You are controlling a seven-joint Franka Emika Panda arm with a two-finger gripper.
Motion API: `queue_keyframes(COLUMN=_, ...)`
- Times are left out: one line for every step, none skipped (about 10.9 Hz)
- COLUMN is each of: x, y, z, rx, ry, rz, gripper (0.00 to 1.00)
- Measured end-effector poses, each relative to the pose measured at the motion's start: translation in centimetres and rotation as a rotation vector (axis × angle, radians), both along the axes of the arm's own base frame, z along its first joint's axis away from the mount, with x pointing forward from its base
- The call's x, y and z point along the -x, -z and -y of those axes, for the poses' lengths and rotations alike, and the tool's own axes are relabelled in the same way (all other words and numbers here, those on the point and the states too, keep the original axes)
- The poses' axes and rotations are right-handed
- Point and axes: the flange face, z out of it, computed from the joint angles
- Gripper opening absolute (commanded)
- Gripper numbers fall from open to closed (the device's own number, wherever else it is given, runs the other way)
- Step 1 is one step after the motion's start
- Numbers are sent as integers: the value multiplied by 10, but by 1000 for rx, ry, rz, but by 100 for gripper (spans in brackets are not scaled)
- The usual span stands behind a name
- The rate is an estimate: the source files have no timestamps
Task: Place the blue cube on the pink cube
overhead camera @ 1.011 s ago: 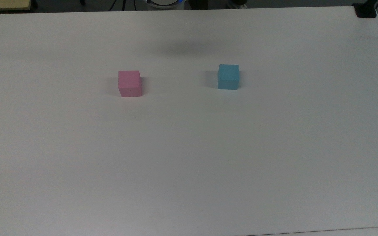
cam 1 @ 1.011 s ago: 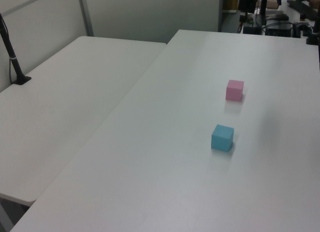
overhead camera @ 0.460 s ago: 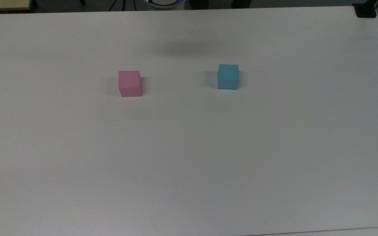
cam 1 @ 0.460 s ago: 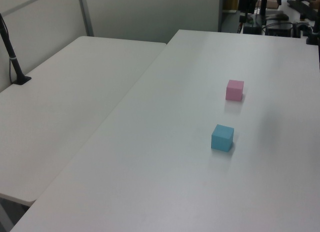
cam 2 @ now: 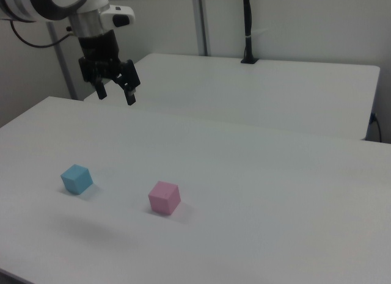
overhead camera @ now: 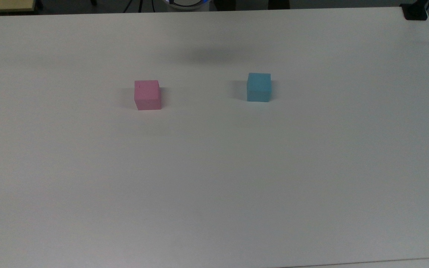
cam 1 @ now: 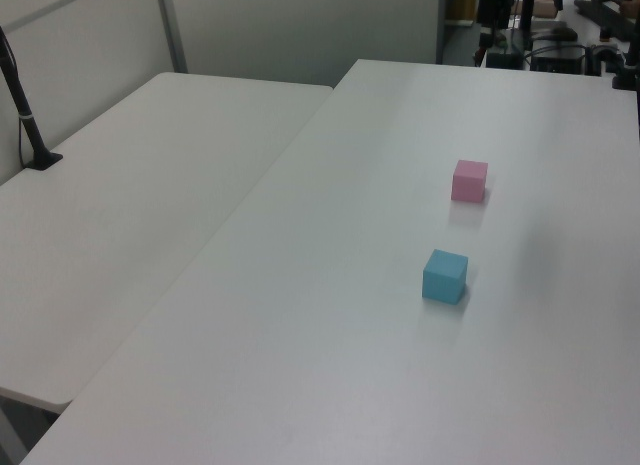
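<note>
blue cube [overhead camera: 259, 86]: You have it sitting flat on the table [overhead camera: 214, 178], untouched, well apart from its target and to the top view's right of it.
pink cube [overhead camera: 147, 95]: It rests flat too, top face bare and ready to be stacked on.
claw [cam 2: 115, 91]: In the right view it hangs high above the table, beyond the blue cube, fingers spread apart and holding nothing.
change: Neither cube has shifted over the last second; in the top view only the soft shadow [overhead camera: 214, 56] on the table behind the cubes has drifted slightly.
meaning: You are likely at the approach stage, with nothing grasped yet. Next, bring the claw down over the blue cube, squared to its faces.
</note>
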Motion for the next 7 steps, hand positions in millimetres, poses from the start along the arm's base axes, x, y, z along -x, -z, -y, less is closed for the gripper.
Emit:
queue_keyframes(x=2, y=5, z=-1, rx=2, ry=-67, rz=-30, gripper=100)
queue_keyframes(x=3, y=9, z=-1, rx=1, ry=-137, rz=-61, gripper=100)
queue_keyframes(x=5, y=13, z=-1, rx=-1, ry=-199, rz=-86, gripper=100)
queue_keyframes(x=7, y=15, z=-3, rx=-3, ry=-253, rz=-109, gripper=100)
queue_keyframes(x=9, y=17, z=-10, rx=-4, ry=-285, rz=-128, gripper=100)
queue_keyframes(x=10, y=21, z=-23, rx=-4, ry=-316, rz=-151, gripper=100)
queue_keyframes(x=11, y=31, z=-42, rx=-3, ry=-352, rz=-176, gripper=100)
